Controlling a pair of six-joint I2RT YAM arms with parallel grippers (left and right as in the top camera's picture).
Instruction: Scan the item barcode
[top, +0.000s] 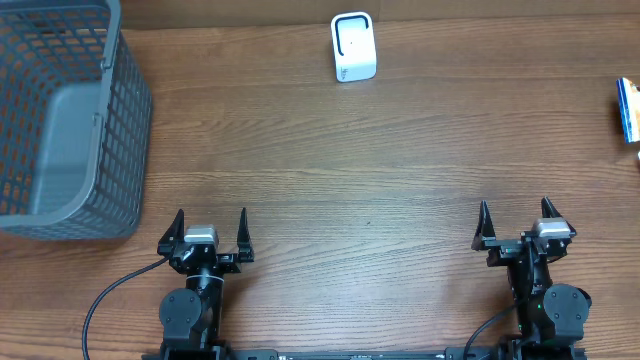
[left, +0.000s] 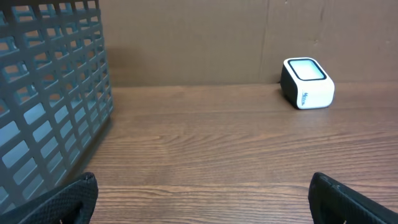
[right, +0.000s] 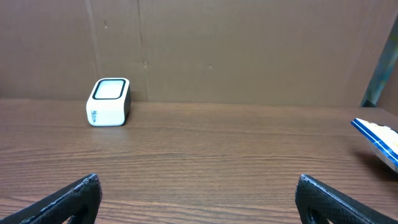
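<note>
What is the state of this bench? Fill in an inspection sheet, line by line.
Surface: brown wood-grain table, no marks seen.
Job's things: white box-shaped barcode scanner at the far edge; blue-and-white item at the right edge, mostly cut off.
Clutter: grey plastic mesh basket at far left, nothing seen inside.
Pincers: left pincer open, holding nothing; right pincer open, holding nothing.
Cables: black cable looping from the left arm's base.
Surroundings: brown cardboard wall behind the table.
</note>
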